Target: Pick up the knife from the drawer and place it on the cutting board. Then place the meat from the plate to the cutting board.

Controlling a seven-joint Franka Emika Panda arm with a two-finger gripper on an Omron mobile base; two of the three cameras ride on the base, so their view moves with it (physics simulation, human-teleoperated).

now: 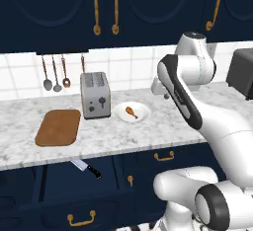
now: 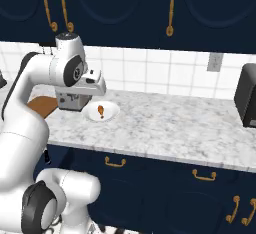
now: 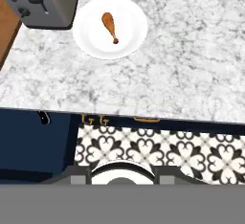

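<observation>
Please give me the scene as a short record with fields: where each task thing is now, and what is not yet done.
knife: lies in the open drawer, below the counter edge
cutting board: on the counter, left of the toaster, nothing on it
meat: on the plate, right of the toaster
gripper: state cannot be told
not yet done: both placements

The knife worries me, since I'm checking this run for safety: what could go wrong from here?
The knife lies in the open drawer, partly under the counter edge, so the reach is cramped and may bump it. The toaster stands between the cutting board and the plate, so carrying the meat could clip it.
</observation>
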